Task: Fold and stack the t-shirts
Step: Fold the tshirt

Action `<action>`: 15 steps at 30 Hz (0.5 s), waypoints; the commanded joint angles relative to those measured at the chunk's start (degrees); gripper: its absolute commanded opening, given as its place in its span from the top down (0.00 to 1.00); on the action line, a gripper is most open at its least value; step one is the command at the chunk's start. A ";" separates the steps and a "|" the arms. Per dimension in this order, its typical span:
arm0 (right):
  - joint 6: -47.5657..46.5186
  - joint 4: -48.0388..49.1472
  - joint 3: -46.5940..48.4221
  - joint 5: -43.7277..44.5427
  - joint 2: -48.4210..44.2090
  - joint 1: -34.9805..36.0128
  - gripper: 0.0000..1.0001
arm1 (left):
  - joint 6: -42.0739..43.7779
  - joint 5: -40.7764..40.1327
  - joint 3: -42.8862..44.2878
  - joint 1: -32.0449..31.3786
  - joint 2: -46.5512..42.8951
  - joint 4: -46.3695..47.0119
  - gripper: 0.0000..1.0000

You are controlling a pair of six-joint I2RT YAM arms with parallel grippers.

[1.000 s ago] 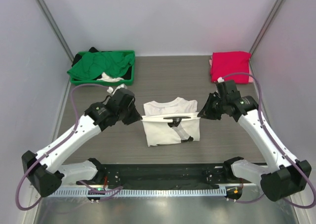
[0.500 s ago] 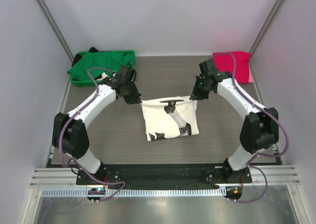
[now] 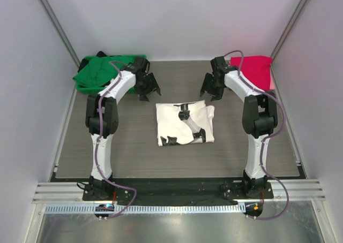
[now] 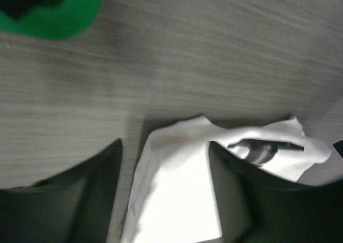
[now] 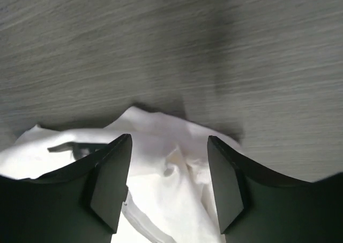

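Observation:
A white t-shirt (image 3: pixel 185 124) with a black print lies folded flat in the middle of the table. My left gripper (image 3: pixel 147 88) hovers open just behind its back left corner, and my right gripper (image 3: pixel 210 86) hovers open behind its back right corner. Neither holds anything. The left wrist view has the white t-shirt (image 4: pixel 182 189) below and between the spread fingers of my left gripper (image 4: pixel 166 195). Under my right gripper (image 5: pixel 169 184) the right wrist view shows the shirt's rumpled edge (image 5: pixel 166 157). A folded pink-red t-shirt (image 3: pixel 252 70) lies at the back right. A green t-shirt (image 3: pixel 104 71) drapes over the bin.
A green plastic bin (image 3: pixel 142 58) stands at the back left with dark and white cloth in it; its corner (image 4: pixel 64 13) shows in the left wrist view. Both arms reach far out over the table. Walls enclose the table on three sides.
Both grippers carried the shirt's lifted edge toward the back, laid it over, then opened and let go. The shirt now lies flat in a shorter fold.

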 commanded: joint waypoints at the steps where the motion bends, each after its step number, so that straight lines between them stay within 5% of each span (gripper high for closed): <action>1: -1.17 -3.17 5.11 2.21 -0.78 -0.79 0.35 | 3.86 2.72 6.09 0.53 -1.19 -6.52 0.28; 4: -2.65 1.03 -2.09 3.35 -6.75 -0.88 0.22 | 4.57 1.40 -0.14 0.44 -9.18 -4.76 0.18; 7: -5.29 5.51 -10.52 2.31 -12.47 -1.41 0.07 | 6.59 -0.18 -6.55 0.44 -17.53 -6.16 0.18; 15: -9.51 14.32 -23.64 -9.47 -15.48 -4.13 0.00 | 10.36 -3.60 -32.39 0.44 -42.22 -5.99 0.18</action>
